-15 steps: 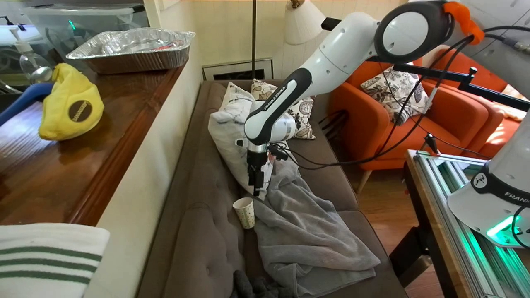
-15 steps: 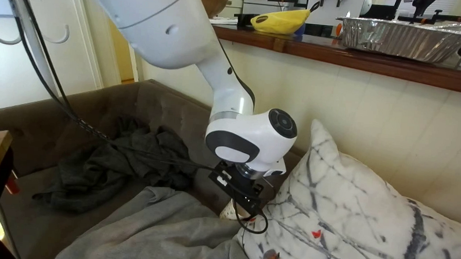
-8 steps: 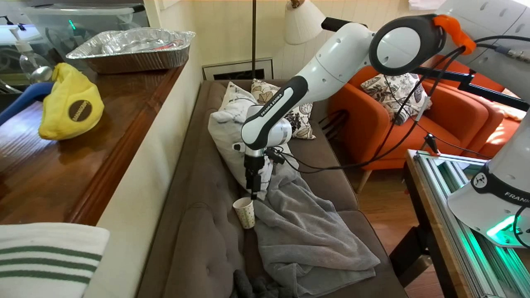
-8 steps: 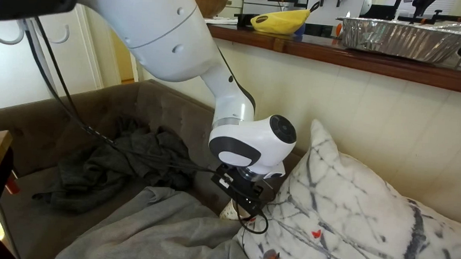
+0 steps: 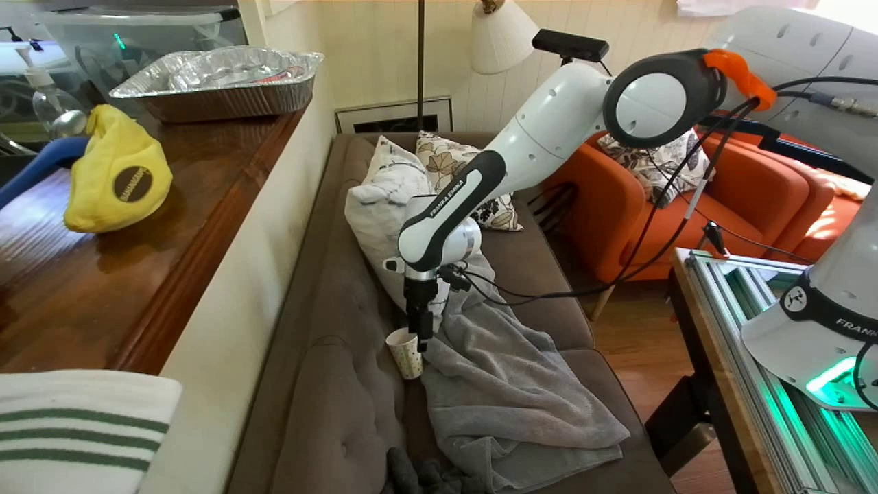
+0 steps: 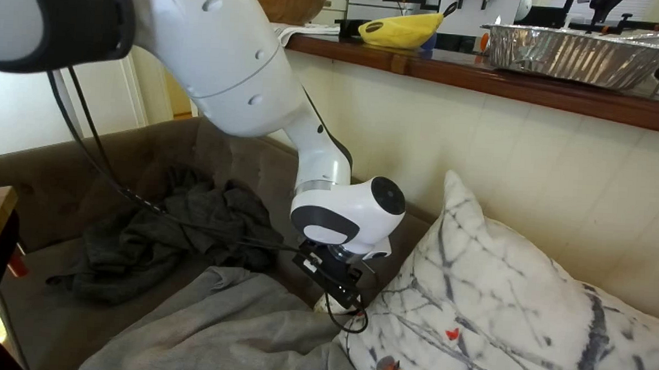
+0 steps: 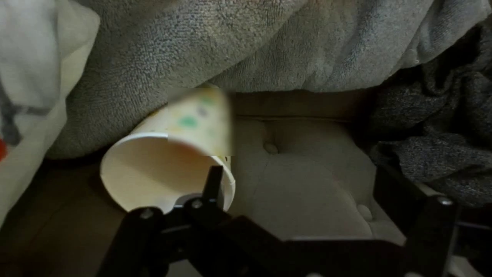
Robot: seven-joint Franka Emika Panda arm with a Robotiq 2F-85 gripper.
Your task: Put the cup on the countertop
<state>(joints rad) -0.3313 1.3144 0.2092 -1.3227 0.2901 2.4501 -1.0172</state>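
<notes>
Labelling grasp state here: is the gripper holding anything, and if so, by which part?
Nothing: the gripper is open, sofa showing between its jaws. In the wrist view the cup lies mostly to one side, partly hidden by one jaw.

Angular black jaws gape; in an exterior view, the glossy white jointed arm (image 5: 542,130) slants toward eight o'clock.

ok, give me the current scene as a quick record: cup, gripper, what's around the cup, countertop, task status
cup: on the sofa, tilted, not grasped
gripper: open; in the wrist view one finger overlaps the cup's mouth, contact unclear
around cup: grey blanket, branch-print pillow
countertop: carries yellow bag and foil tray
task status: cup not yet on countertop
</notes>
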